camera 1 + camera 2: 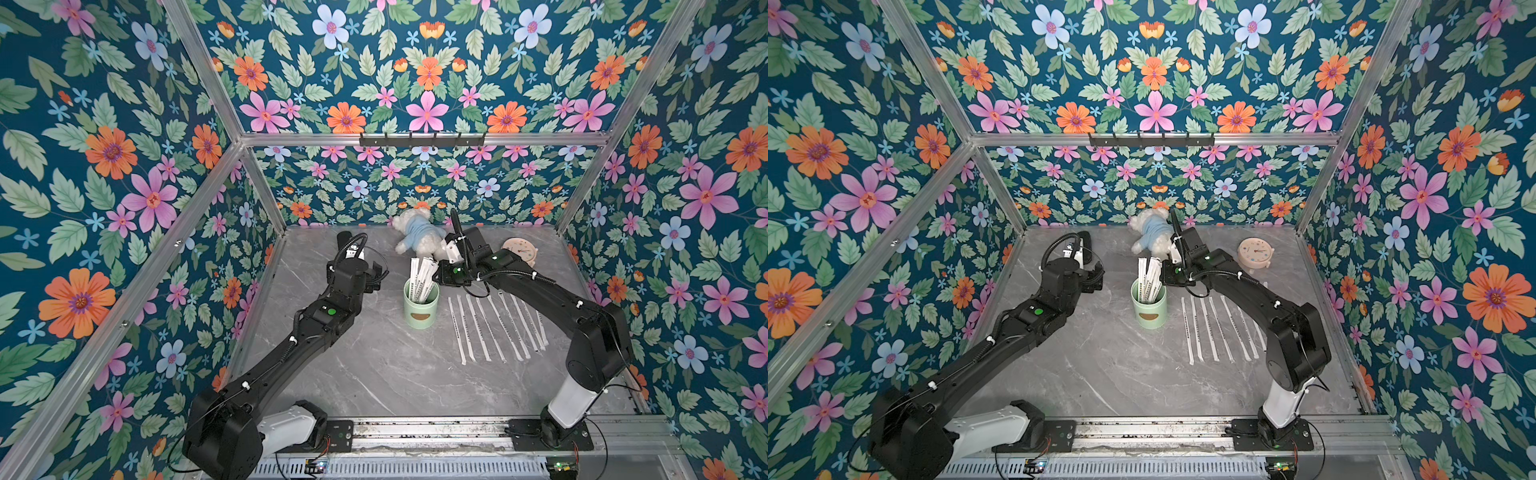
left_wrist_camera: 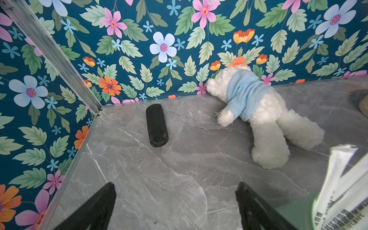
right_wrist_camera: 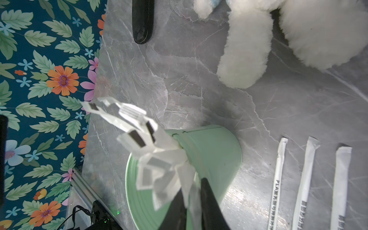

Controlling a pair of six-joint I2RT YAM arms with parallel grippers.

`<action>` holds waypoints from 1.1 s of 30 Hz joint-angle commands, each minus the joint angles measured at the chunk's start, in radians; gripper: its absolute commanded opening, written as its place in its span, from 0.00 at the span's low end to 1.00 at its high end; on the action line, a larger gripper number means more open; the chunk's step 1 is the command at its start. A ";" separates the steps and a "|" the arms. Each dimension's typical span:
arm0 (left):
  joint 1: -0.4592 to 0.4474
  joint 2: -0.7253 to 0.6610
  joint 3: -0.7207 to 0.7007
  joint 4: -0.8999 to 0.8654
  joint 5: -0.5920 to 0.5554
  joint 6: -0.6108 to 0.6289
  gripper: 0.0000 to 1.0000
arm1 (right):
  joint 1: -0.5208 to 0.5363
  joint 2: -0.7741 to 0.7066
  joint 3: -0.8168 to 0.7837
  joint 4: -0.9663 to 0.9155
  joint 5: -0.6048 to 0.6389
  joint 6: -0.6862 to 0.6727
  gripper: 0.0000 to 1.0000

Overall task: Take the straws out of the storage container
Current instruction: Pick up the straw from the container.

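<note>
The storage container (image 1: 421, 307) is a mint-green cup standing upright mid-table, seen in both top views (image 1: 1149, 309). Several white paper-wrapped straws (image 1: 422, 276) stick up out of it. My right gripper (image 1: 436, 274) is at their tops on the right. In the right wrist view its black fingers (image 3: 209, 199) pinch one white straw (image 3: 191, 179) above the cup's rim (image 3: 131, 189). Several more straws (image 1: 494, 324) lie in a row on the table right of the cup. My left gripper (image 2: 176, 186) hovers open and holds nothing, to the left of the cup (image 2: 294, 215).
A white plush bear in a blue top (image 1: 419, 235) lies at the back behind the cup. A round pinkish clock (image 1: 521, 251) stands back right. A black oblong case (image 2: 156, 125) lies back left near the wall. Floral walls and aluminium posts enclose the table.
</note>
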 commanded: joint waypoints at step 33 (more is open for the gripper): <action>-0.001 -0.004 0.011 0.013 -0.003 0.004 0.96 | 0.003 -0.030 0.181 -0.295 0.029 -0.171 0.08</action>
